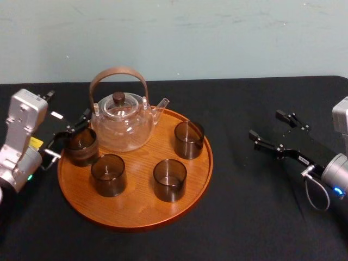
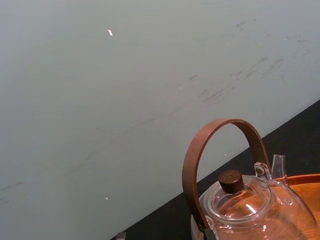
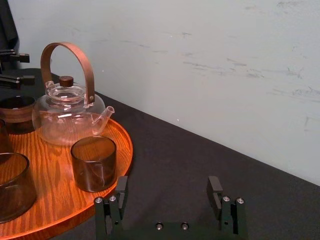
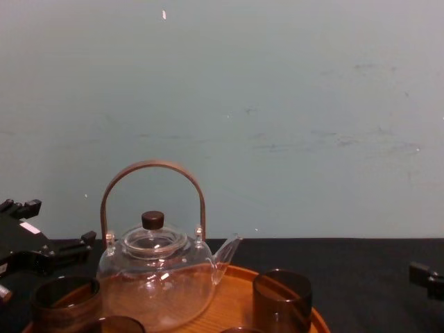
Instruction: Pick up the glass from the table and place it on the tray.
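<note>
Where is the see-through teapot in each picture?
Head view: teapot on the tray's far side.
Chest view: teapot low, left of centre.
Left wrist view: teapot close, wall behind.
Right wrist view: teapot on the tray's far part.
Shared landmark: its arched brown handle.

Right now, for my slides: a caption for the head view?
Left gripper at the smoky glass on the wooden tray's left edge, beside the glass teapot; right gripper open.

Soft, even light, perhaps from overhead; small glints on the teapot (image 1: 122,128); faint shadows on the table (image 1: 261,217).
</note>
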You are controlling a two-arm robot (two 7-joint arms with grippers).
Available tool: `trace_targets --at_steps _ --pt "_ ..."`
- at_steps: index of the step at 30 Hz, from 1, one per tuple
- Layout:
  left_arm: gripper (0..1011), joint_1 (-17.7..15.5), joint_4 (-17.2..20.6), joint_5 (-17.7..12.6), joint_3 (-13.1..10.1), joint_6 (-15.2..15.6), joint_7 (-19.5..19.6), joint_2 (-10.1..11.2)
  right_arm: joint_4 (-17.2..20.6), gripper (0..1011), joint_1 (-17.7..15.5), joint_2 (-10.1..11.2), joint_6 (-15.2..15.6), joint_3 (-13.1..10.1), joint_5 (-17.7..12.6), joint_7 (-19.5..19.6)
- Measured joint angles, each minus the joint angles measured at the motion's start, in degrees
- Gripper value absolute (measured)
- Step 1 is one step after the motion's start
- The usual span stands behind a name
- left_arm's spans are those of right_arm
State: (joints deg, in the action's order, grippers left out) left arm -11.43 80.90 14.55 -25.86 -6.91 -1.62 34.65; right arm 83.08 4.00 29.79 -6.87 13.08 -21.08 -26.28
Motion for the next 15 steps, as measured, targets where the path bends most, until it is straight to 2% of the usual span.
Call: trace_targets --at_steps 15 --pt "1001 0.00 0.00 0.00 0.00 0.00 0.00 0.00 0.10 1002 0.02 0.03 0.10 0.00 -0.09 -0.09"
